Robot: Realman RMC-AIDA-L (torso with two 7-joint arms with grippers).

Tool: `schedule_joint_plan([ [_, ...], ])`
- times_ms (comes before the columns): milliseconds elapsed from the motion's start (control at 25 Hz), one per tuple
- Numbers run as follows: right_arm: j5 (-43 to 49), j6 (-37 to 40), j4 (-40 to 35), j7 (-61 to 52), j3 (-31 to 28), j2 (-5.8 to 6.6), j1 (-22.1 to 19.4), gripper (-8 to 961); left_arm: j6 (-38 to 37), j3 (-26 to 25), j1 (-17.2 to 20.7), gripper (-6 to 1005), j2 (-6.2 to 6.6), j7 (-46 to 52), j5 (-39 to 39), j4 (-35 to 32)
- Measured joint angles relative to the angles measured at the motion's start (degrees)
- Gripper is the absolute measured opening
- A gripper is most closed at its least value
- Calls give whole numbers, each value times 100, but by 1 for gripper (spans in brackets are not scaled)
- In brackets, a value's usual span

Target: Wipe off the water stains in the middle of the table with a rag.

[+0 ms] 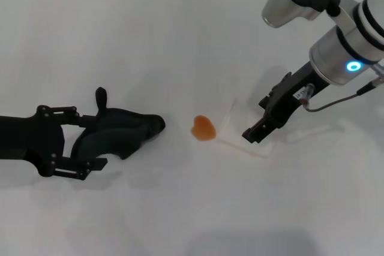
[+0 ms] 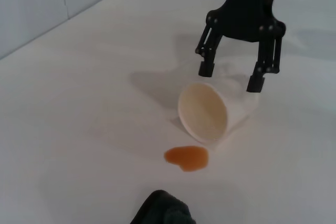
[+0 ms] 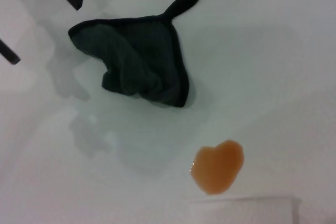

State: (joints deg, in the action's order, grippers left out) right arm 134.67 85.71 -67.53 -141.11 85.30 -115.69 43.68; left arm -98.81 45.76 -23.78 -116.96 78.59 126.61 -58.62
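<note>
**Q:** Where does the stain lie from your rag?

**Me:** I take the water stains (image 1: 203, 128) as my landmark: one small orange blotch on the white table (image 1: 180, 208). The rag (image 1: 117, 134) lies flat on the table to the robot's left of the blotch, near it but apart, with a strip of bare white between its nearest tip and the orange edge. Its long axis points roughly at the blotch, and its small loop sits at the far corner, away from the stain.

**Q:** And your grippers?

**Me:** My left gripper (image 1: 99, 139) is at the rag's end farthest from the blotch. Its fingers are spread, one on each side of the cloth, and not clenched on it. My right gripper (image 1: 262, 125) is on the opposite side of the blotch, over a tipped white paper cup (image 2: 210, 111) whose mouth faces the stain. Its fingers are parted and astride the cup, and I grasp nothing there.

**Q:** Which arm should make the move?

**Me:** The left, I judge. It is already at the rag, so it need only close on the cloth and sweep it to the robot's right along the rag's own length.
</note>
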Motion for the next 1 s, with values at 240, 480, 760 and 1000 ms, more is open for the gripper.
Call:
schedule_joint_plan([
  [240, -22, -45, 521, -22, 99, -26, 319, 869, 1, 4, -6, 876, 0, 2, 4, 6],
  [480, -37, -304, 859, -85, 363, -42, 525, 868, 19, 4, -22, 875, -33, -16, 4, 19],
  [760, -53, -624, 1334, -94, 561, -48, 727, 868, 33, 4, -20, 875, -42, -20, 4, 23],
  [1000, -56, -742, 1385, -97, 714, -54, 738, 867, 37, 4, -13, 876, -46, -24, 4, 26],
])
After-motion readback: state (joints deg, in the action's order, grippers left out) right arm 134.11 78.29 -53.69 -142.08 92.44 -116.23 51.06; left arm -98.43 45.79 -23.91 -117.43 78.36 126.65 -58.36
